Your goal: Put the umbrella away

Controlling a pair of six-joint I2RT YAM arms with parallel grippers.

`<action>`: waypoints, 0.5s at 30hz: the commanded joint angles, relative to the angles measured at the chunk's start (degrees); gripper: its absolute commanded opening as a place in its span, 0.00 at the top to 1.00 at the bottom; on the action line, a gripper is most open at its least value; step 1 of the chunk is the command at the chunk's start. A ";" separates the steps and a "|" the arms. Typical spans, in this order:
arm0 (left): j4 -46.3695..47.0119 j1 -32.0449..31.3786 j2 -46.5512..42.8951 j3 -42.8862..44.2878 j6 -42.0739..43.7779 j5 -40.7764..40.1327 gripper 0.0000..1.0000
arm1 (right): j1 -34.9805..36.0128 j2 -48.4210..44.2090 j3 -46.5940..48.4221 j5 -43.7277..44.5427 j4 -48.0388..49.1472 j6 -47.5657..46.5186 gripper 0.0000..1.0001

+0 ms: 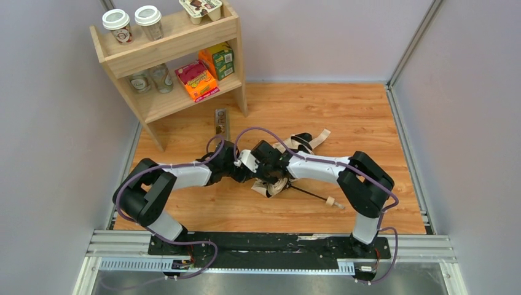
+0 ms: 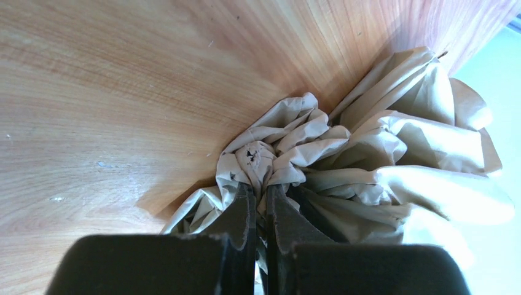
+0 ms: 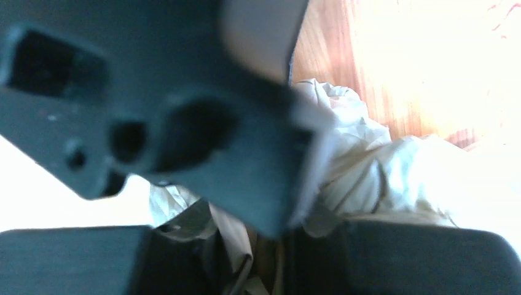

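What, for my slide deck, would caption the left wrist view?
Left pincer shut on bunched beige fabric of the umbrella, over the wooden tabletop.

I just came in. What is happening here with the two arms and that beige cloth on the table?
Both arms are working on the umbrella, which lies collapsed on the wooden table. The left gripper is shut on a pinch of its crumpled fabric. The right gripper sits close beside it with fabric between its fingers, but the blurred view does not show whether it grips. The black shaft and wooden handle point toward the right arm's base.
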 commanded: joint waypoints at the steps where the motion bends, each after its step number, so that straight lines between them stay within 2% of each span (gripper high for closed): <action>1: -7.83 0.29 -1.29 0.33 4.61 1.61 1.00 | -4.16 3.99 1.05 -9.55 -9.89 1.08 0.90; 3: -6.25 0.82 -2.08 0.50 6.18 1.61 1.00 | -4.25 4.78 3.24 -12.62 -12.17 1.26 1.00; 5: -6.07 1.52 -3.14 1.47 9.77 1.52 1.00 | -4.51 5.30 3.87 -16.57 -12.27 2.22 1.00; 6: -6.07 2.39 -4.19 1.99 11.10 1.61 0.97 | -4.87 5.48 3.87 -18.24 -12.01 3.10 1.00; 7: -5.98 2.84 -4.80 2.09 14.08 1.18 0.91 | -5.30 5.57 3.96 -19.91 -11.65 4.06 1.00; 8: -3.37 3.62 -6.64 1.83 15.85 0.74 0.76 | -5.57 5.83 3.87 -21.76 -11.39 4.51 1.00; 9: -3.17 4.24 -7.96 1.56 18.39 -0.40 0.67 | -6.18 5.83 3.52 -23.52 -10.78 5.03 1.00; 10: -3.60 5.03 -10.41 0.95 19.37 -1.10 0.48 | -6.62 5.75 3.26 -24.75 -9.90 6.08 1.00; 12: -3.08 6.87 -15.06 -0.63 22.80 -1.55 0.25 | -7.85 5.31 2.12 -28.87 -8.15 7.67 1.00; 15: -3.69 9.25 -21.32 -3.00 26.31 -1.99 0.24 | -9.61 4.69 0.27 -34.41 -4.72 9.95 1.00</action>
